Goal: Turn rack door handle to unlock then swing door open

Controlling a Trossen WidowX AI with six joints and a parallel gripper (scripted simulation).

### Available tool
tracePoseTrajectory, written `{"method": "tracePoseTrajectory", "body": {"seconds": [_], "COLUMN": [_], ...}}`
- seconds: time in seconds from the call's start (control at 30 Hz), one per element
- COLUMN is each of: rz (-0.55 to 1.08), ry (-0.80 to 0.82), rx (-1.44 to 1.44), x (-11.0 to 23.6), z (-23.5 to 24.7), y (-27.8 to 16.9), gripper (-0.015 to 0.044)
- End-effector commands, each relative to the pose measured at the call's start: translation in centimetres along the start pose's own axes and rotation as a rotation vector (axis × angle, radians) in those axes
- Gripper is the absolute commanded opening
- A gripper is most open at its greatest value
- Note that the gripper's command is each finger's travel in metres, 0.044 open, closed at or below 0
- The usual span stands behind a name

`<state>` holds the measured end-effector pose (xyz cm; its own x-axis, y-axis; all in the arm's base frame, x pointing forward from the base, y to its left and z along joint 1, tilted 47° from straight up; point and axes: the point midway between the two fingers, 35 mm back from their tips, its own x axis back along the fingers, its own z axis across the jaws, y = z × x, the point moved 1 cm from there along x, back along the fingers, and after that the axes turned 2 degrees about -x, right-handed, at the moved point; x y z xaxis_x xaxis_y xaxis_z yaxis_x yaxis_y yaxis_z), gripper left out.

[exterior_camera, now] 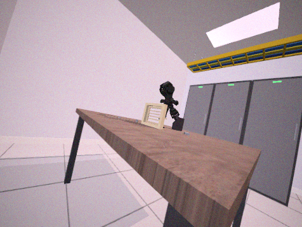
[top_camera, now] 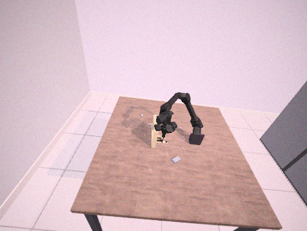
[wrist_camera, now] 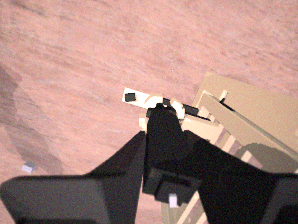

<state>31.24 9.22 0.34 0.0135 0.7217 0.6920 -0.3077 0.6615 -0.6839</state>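
Observation:
The tan rack frame (top_camera: pixel 153 142) (exterior_camera: pixel 164 117) stands upright on the table (top_camera: pixel 174 193) (exterior_camera: pixel 190 152). In the wrist view, pale slats and tan boards show at the right, at a slant. My gripper (top_camera: pixel 162 139) (wrist_camera: pixel 164 135) points down and is shut on the door's handle (wrist_camera: pixel 151 101), on the arm's side of the frame. A pale bar with a black piece near its end sticks out to the left of the fingertips in the wrist view. The black fingers hide much of the handle. How far the door stands open is hard to tell.
A small grey-blue block (top_camera: pixel 176 159) (exterior_camera: pixel 186 133) lies on the table in front of the arm. A tiny pale thing (top_camera: pixel 141 115) lies behind the frame. A small block (wrist_camera: pixel 28 167) shows at the lower left of the wrist view. The arm's base (top_camera: pixel 196 139) stands to the right.

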Motion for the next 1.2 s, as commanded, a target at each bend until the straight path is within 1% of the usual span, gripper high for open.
{"method": "tracePoseTrajectory", "body": {"seconds": [0.0,0.27,0.3,0.4,1.17], "rz": [0.007,0.007,0.007,0.007,0.006], "ry": [0.0,0.0,0.0,-0.001,-0.005], "rx": [0.021,0.021,0.021,-0.053,-1.192], "x": [-0.05,-0.05,-0.05,-0.05,-0.05], "z": [0.0,0.0,0.0,0.0,0.0], "y": [-0.15,-0.15,-0.15,-0.15,-0.15], "gripper": [0.0076,0.0286,0.0296,0.0296,0.0296]}}
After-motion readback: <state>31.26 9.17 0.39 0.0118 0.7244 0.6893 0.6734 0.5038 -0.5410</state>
